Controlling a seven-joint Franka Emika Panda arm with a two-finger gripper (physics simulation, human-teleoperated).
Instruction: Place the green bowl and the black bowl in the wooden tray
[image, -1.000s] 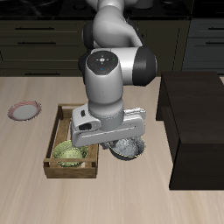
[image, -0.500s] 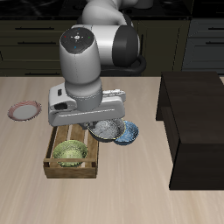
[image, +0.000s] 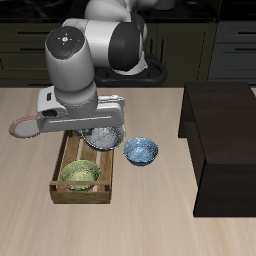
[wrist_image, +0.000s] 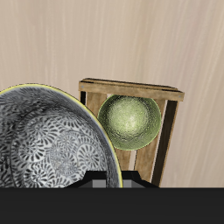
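Pale wood-grain table (image: 160, 215), dark cabinet drawers (image: 30, 45) behind (horizontal handles), black block (image: 222, 140)

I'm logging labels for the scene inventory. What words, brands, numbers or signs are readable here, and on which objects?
None: no readable text in either view.
The wooden tray, green bowl, black bowl and blue patterned bowl carry only patterns or speckles; the robot arm shows no lettering.

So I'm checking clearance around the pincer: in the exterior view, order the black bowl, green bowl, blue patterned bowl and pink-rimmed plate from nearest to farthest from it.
1. Black bowl: held at the pincer, over the wooden tray's back end.
2. Blue patterned bowl, beside the tray, and green bowl, in the tray's front end: too close to call.
3. Pink-rimmed plate: beyond the tray, partly hidden.
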